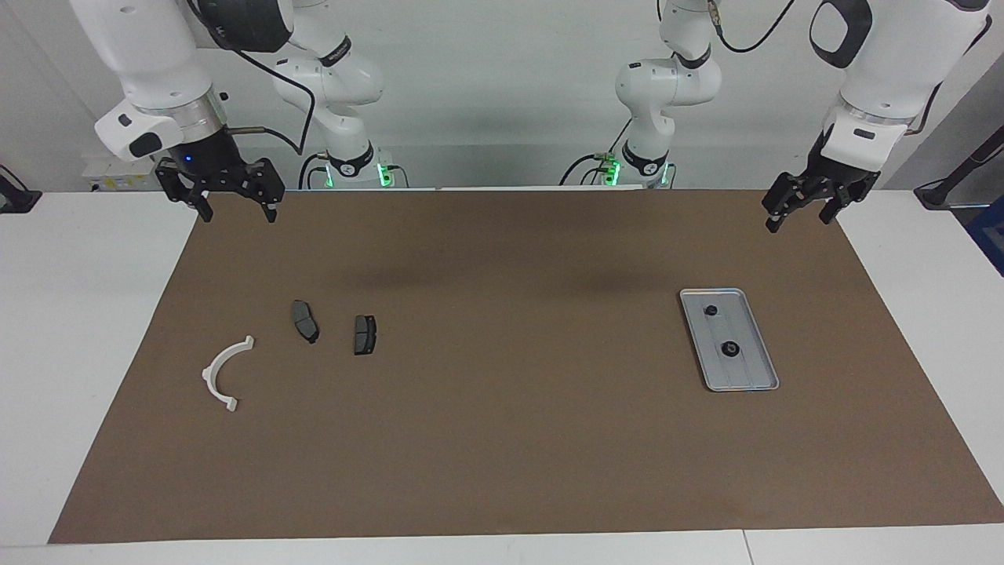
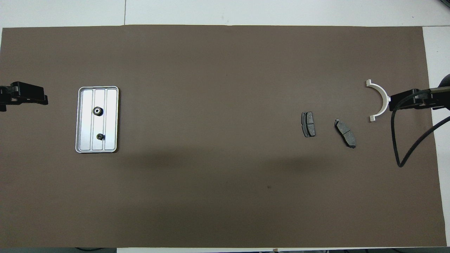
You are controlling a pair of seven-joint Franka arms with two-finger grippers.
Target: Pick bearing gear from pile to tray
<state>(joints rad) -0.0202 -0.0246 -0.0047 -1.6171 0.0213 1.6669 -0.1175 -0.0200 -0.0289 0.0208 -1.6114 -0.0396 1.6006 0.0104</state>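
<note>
Both bearing gears already sit in the tray toward my left arm's end of the desk, left hand and right hand wide open, empty, so my risk is grabbing a brake pad by mistake.

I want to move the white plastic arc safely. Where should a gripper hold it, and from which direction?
Probably grip the white arc at the middle of its curve, coming straight down from above, one finger inside the bend and one outside. It lies flat on the brown mat, the band looks narrow there, and its two ends carry small tabs.
</note>
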